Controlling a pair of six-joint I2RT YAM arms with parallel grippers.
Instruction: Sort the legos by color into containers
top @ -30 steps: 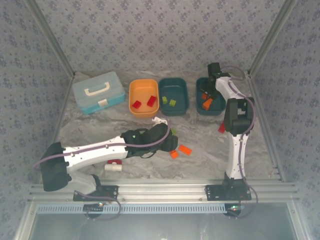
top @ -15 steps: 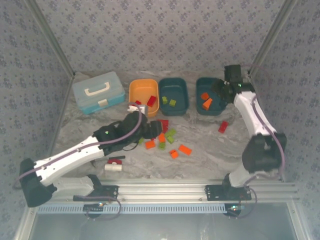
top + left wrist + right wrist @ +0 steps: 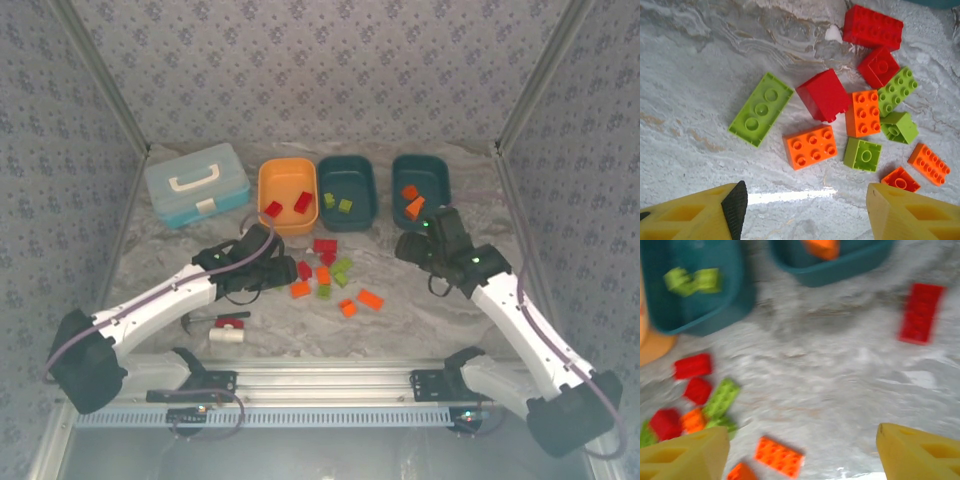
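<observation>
Overhead, left gripper (image 3: pixel 285 270): it has drawn back off the loose pile of small plastic bricks (image 3: pixel 323 272), which now lies uncovered just ahead of its fingertips.
Overhead, right gripper (image 3: pixel 408 247): it has withdrawn from over the far-right dark teal plastic tub (image 3: pixel 435 175). That tub is now well ahead of it with two orange bricks inside, and the pile sits off to its left.
Overhead, other tubs: the shallow orange plastic tub (image 3: pixel 285 180), ahead of the left gripper, holds two red bricks. The middle dark teal plastic tub (image 3: pixel 350 180) holds two green.
Left wrist, hand: the jaws stand wide with nothing between them. A lime green rectangular brick (image 3: pixel 761 109), underside up, and an orange six-stud brick (image 3: pixel 811 146) lie closest ahead.
Right wrist, hand: the view is blurred, the jaws spread and empty. A long red brick (image 3: pixel 921 312) lies ahead to the right.
Meaning: both hands look free for a fresh pick, and most bricks remain unsorted.
</observation>
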